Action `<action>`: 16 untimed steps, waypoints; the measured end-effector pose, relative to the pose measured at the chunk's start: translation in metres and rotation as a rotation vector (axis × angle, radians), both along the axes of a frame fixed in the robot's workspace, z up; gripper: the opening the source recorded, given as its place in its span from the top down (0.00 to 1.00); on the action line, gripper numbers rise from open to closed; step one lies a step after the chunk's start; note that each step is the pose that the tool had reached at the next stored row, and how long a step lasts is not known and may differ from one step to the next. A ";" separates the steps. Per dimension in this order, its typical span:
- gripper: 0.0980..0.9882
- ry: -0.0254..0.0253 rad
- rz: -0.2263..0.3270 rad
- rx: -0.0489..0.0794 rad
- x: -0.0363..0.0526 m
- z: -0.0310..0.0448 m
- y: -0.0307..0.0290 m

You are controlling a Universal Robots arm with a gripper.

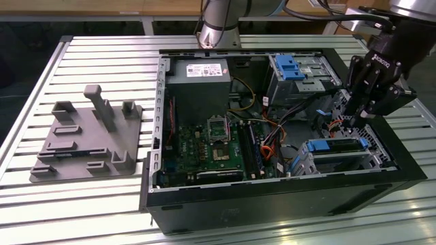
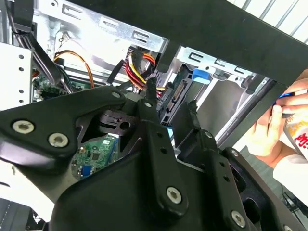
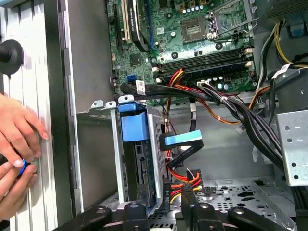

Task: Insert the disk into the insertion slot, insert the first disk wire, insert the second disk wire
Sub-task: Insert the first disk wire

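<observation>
Exterior view first: the slatted table carries the open computer case, set toward the table's edge on the exterior view's right. A person's hands are over the table just outside the case wall.

In the case's near corner on that same side sits the insertion slot. The disk is already seated inside it, with its blue carrier showing. My gripper hangs just above that cage.

In the first wrist view its fingers stand apart with nothing clamped between them, near the disk's rear edge. A bundle of red, yellow and black wires ends just beside that edge, and a blue flat lead loops near it.

I judge the wiring to be the step in hand. To do it well I would hold the plug square to the disk's socket, press straight along its axis, and keep loose wires out from under the fingers.
</observation>
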State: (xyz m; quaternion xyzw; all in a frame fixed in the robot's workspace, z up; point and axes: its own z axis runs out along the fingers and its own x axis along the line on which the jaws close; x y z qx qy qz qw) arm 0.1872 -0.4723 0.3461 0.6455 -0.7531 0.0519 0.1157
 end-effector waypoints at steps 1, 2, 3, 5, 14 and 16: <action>0.65 -0.0032 0.000 0.005 -0.0005 -0.0001 0.0000; 0.65 -0.0069 0.001 0.010 -0.0012 0.0000 -0.0001; 0.65 -0.0110 0.001 0.016 -0.0020 -0.0001 -0.0004; 0.65 -0.0171 0.001 0.027 -0.0030 0.0000 -0.0017; 0.65 -0.0256 0.000 0.106 -0.0033 0.0000 -0.0142; 0.65 -0.0280 0.000 0.113 -0.0034 0.0001 -0.0142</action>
